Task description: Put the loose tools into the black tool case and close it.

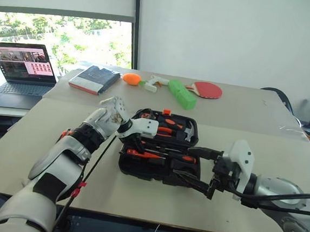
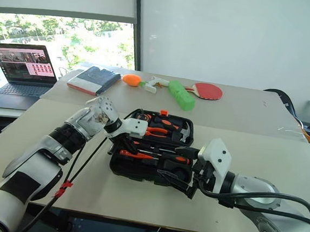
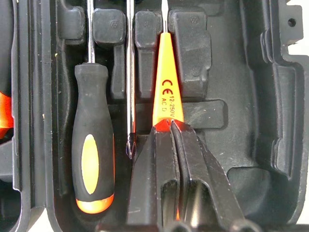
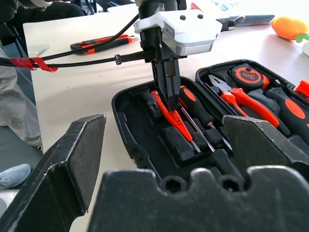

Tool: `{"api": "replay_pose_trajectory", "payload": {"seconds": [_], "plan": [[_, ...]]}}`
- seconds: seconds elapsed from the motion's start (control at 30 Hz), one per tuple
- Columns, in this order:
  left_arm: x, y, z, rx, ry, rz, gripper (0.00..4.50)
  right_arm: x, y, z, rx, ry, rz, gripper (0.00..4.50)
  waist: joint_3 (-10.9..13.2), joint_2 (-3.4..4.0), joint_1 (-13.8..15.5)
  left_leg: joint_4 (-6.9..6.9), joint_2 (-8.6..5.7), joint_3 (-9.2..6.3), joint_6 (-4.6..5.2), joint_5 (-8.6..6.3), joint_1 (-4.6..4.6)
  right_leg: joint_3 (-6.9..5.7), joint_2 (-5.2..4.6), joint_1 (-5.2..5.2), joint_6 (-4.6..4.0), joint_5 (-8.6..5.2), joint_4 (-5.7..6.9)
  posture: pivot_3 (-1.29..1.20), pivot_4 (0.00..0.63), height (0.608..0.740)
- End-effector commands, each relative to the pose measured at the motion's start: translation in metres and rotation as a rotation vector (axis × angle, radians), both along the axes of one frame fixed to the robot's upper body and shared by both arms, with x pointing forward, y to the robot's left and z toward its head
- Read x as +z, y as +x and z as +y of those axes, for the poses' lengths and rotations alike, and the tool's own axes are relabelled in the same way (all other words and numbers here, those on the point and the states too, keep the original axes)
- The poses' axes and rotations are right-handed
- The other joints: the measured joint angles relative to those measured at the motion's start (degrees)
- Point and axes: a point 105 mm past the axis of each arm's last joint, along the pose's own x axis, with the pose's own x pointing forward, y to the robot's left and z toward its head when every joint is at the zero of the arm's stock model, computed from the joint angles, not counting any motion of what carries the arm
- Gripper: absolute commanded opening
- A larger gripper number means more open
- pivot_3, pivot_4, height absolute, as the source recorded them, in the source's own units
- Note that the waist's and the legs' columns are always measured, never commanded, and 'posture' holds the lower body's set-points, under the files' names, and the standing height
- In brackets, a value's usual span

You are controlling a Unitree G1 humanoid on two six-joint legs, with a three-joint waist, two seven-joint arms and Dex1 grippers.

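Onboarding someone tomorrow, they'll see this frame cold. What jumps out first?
The open black tool case at mid-table, with the left gripper reaching down into its near half, shut on the small all-orange screwdriver beside a black-orange screwdriver already in its slot. The right gripper hovers open at the case's right edge. Behind, bright clutter lines the table's far side: a red paddle and a green cylinder.

Black case [image 1: 158,170] holds an all-orange screwdriver [image 3: 167,92] and a black-orange screwdriver [image 3: 92,145].
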Motion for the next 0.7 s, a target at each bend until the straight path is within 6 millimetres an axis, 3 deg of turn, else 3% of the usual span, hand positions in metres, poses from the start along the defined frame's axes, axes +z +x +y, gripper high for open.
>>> {"api": "replay_pose_trajectory", "payload": {"seconds": [0.03,0.43,0.7], "plan": [[-0.003,0.002,0.001,-0.003,0.001,-0.020,0.11,0.010,-0.003,0.002,0.014,0.013,-0.047,4.50,0.0,0.00,0.0,0.00,0.00,0.00,0.00,0.00,0.00,0.00,0.00,0.00,0.00,0.00,0.00,0.00,0.150,0.736],[-0.024,0.000,0.007,-0.006,0.045,-0.018,0.11,0.012,-0.003,0.002,0.015,0.023,-0.048,4.50,-0.1,0.10,0.0,0.01,-0.01,0.00,0.00,0.00,0.19,0.00,-0.01,0.20,0.00,0.00,0.01,0.00,0.150,0.736],[-0.028,0.010,0.014,0.071,0.023,-0.038,0.11,0.013,-0.003,0.002,0.018,0.024,-0.049,4.50,-0.2,0.13,0.0,0.00,-0.01,0.00,0.02,0.00,0.94,0.02,-0.01,0.96,0.00,-0.01,-0.04,0.00,0.150,0.736]]}}
